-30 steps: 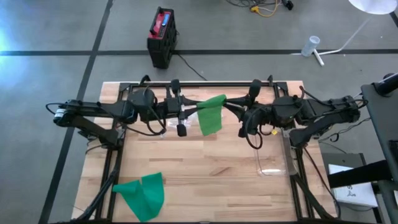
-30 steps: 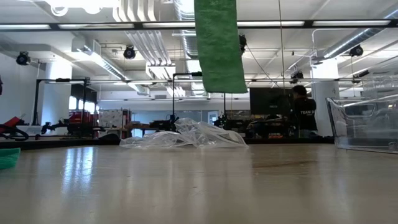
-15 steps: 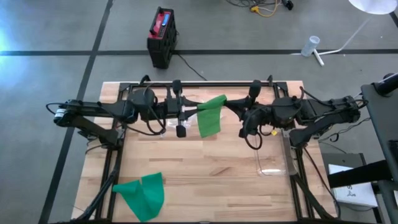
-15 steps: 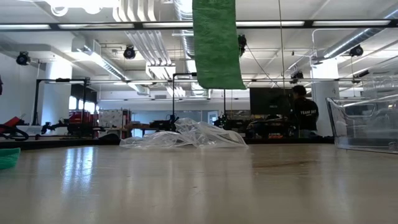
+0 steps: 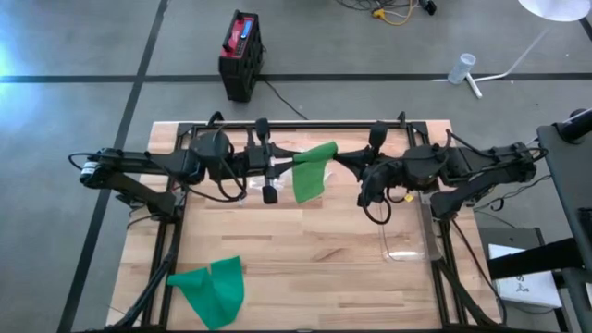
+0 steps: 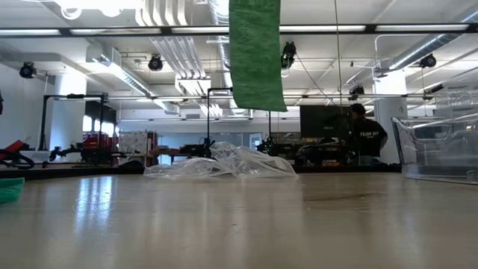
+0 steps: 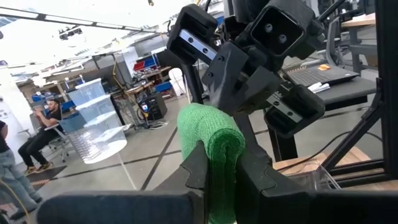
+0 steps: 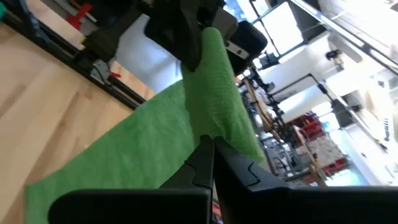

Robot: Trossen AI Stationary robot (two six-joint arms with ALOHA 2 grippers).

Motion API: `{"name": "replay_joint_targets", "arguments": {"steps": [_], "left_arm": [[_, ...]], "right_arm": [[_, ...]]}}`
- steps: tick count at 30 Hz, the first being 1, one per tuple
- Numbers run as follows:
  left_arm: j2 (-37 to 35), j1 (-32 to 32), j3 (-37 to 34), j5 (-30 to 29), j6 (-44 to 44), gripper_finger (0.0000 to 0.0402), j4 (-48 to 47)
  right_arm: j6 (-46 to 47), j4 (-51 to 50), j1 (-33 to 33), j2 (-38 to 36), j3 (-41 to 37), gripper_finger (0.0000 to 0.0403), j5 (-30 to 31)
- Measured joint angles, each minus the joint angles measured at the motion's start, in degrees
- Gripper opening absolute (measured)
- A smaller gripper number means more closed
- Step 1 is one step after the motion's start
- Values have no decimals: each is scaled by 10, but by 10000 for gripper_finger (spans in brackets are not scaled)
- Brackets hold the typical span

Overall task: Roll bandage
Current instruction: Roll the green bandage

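A green bandage point(image 5: 313, 172) is held in the air between my two grippers over the table's far part. In the low view its free length point(image 6: 255, 54) hangs straight down, well clear of the table. My left gripper point(image 5: 292, 166) is shut on it from the left; it also shows in the left wrist view point(image 7: 217, 177). My right gripper point(image 5: 339, 160) is shut on it from the right; it also shows in the right wrist view point(image 8: 209, 155). A second green bandage point(image 5: 212, 288) lies loosely folded at the table's near left. My left gripper pinches the bandage's rolled-up upper end point(image 7: 210, 138) between its two fingers point(image 7: 191, 173), coming level from the table's left. The roll is lifted clear and the rest hangs below it. My right gripper pinches the bandage's upper part point(image 8: 219, 124) between its shut fingers point(image 8: 203, 160), coming level from the table's right, opposite my left gripper. One layer or several, I cannot tell. The cloth spreads away from the fingers and hangs clear of the table.
A crumpled clear plastic bag point(image 6: 222, 164) lies on the table's far part under the arms. A clear plastic container point(image 5: 407, 239) stands at the table's right side; it also shows in the low view point(image 6: 439, 148). The middle of the wooden table point(image 5: 305, 259) is bare.
The hanging bandage has turned a little in the low view, drifting slightly sideways. My left gripper stays shut on it and my right gripper has just closed on it, at about the same place.
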Motion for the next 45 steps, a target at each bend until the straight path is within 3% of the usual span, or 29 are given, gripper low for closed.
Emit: {"name": "replay_joint_targets", "arguments": {"steps": [19,32,45], "left_arm": [[-1,0,0,-4,8,26,-17],[-1,-3,0,12,4,27,-12],[-2,-5,0,24,-55,30,3]], "right_arm": [[-24,16,31,-3,-1,1,-21],[-58,51,32,-3,-1,65,16],[-62,33,32,-3,-1,38,10]]}}
